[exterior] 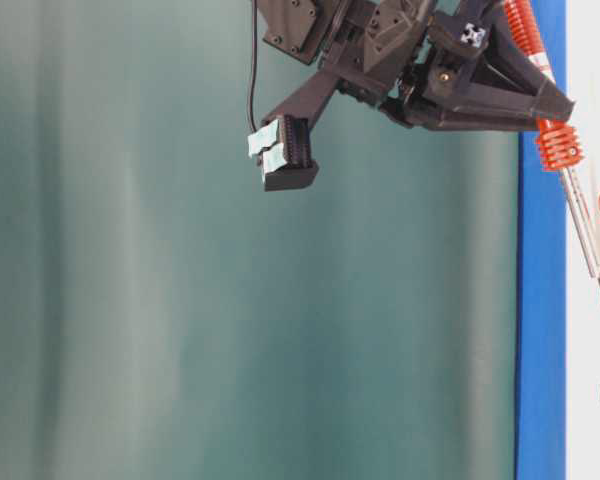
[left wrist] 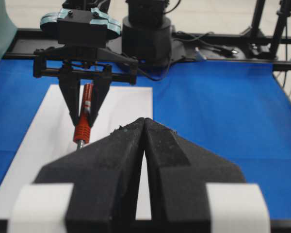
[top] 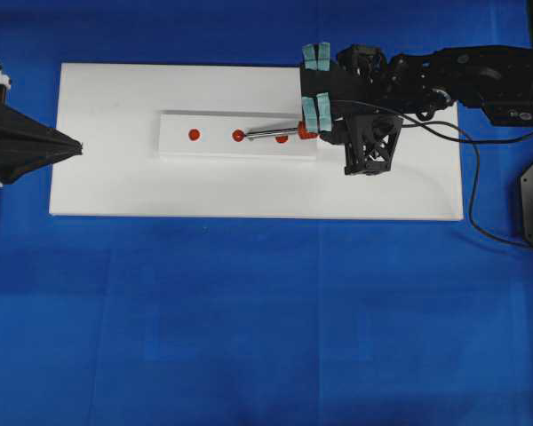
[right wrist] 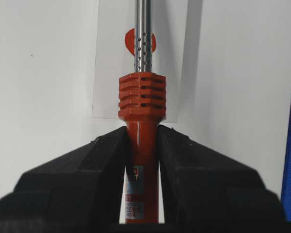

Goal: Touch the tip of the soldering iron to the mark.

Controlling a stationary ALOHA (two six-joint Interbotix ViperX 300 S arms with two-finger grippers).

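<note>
Black fingers of the right gripper fill the right wrist view, clamped tight on the soldering iron, whose shaft crosses one red mark; overhead, its tip meets the middle mark on a paper strip. Left gripper hangs closed, empty, well apart, high above the table.

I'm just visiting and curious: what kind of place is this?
Probably a robotics lab test bench: a blue-covered table, a white board with red marks, and two robot arms, the right end effector holding a soldering iron.
</note>
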